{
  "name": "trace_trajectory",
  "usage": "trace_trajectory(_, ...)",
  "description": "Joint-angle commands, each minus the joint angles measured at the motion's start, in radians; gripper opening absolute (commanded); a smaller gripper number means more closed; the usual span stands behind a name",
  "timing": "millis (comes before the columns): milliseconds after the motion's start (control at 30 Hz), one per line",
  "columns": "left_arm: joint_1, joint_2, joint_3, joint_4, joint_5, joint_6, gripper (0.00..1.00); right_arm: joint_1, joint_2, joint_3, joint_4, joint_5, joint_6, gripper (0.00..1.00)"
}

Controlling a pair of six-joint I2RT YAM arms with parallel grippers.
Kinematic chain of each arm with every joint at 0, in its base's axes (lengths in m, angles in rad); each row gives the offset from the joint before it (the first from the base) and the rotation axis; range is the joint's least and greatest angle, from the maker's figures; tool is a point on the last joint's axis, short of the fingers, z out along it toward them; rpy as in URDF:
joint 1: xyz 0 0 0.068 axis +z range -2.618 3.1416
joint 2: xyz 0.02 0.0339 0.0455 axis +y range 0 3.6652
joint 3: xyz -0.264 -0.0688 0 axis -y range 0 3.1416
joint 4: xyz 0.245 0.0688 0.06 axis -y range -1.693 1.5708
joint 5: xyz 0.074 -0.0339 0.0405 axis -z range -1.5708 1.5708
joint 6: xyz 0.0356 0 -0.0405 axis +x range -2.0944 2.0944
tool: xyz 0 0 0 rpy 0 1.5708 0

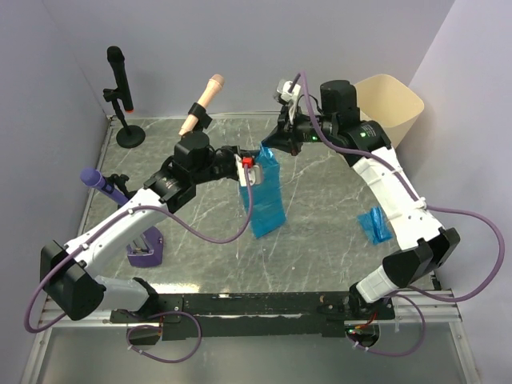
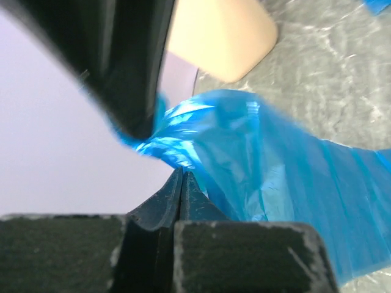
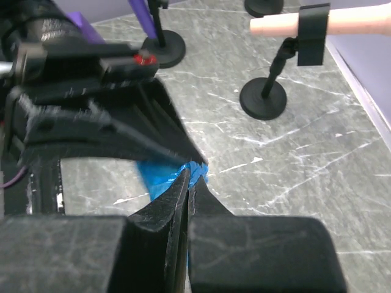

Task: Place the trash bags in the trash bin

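Trash bin [image 1: 391,106] stands at the far right corner of the tabletop [image 1: 320,256], approx. 1 o'clock in the top view, mouth open toward the camera. In the left wrist view it shows as a cream shape at 12 o'clock.

One blue trash bag [image 1: 266,196] hangs near the tabletop's centre, approx. 8 o'clock of the bin and well apart from it. It is held up by its top edge. Its lower end is down by the tabletop, and we can't tell if it touches.

Left claw [image 1: 256,165] comes in from 9 o'clock and is pinched tight on the bag's top edge. In the left wrist view we see its fingers [image 2: 165,207] pressed together w/ blue film bunched right at the tips.

Right claw [image 1: 269,150] reaches in from 1 o'clock and is clamped on the bag's top corner. In the right wrist view its fingers [image 3: 174,204] are closed w/ blue film at the tips. The two claws sit just beside each other.

A second trash bag [image 1: 374,226], folded flat, lies on the tabletop at approx. 4 o'clock of the hanging one, just beside the right arm and approx. 6 o'clock of the bin.

Further out we see a black mic [image 1: 118,76] upright on its stand at the 11 o'clock corner. A peach mic [image 1: 206,94] is tilted on a stand near 12 o'clock. A purple mic [image 1: 98,180] sits at the left edge, approx. 9 o'clock, w/ a purple block [image 1: 146,250] at 8 o'clock by the left arm.
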Motion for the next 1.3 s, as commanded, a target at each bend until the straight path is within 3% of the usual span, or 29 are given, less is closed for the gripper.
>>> trace_trajectory(0,0.031,-0.014,-0.007,-0.053,-0.037,-0.022,0.01,-0.017,-0.046,-0.008,0.048,-0.097,0.014,0.00)
trace_trajectory(200,0.040,-0.054,0.080,-0.022,0.058,-0.133,0.01,0.006,-0.092,-0.176,0.027,-0.017,-0.061,0.00)
trace_trajectory(500,0.031,-0.062,0.046,-0.110,0.101,-0.172,0.01,0.032,-0.038,-0.037,0.056,0.005,-0.019,0.00)
trace_trajectory(533,0.031,-0.057,0.065,-0.167,0.100,-0.152,0.03,0.035,-0.044,-0.029,0.053,0.010,-0.019,0.00)
trace_trajectory(633,0.037,-0.053,0.111,-0.254,0.080,-0.173,0.42,0.035,-0.070,-0.021,0.029,0.019,-0.047,0.00)
trace_trajectory(767,0.038,-0.097,0.050,-0.187,0.043,-0.203,0.59,0.044,-0.086,-0.027,0.007,0.034,-0.090,0.00)
trace_trajectory(1000,0.040,-0.091,0.092,-0.139,0.020,-0.337,0.63,0.073,-0.098,-0.039,-0.018,0.056,-0.147,0.00)
trace_trajectory(1267,0.061,-0.019,0.201,-0.272,0.121,-0.382,0.61,0.082,-0.104,-0.052,-0.011,0.073,-0.154,0.00)
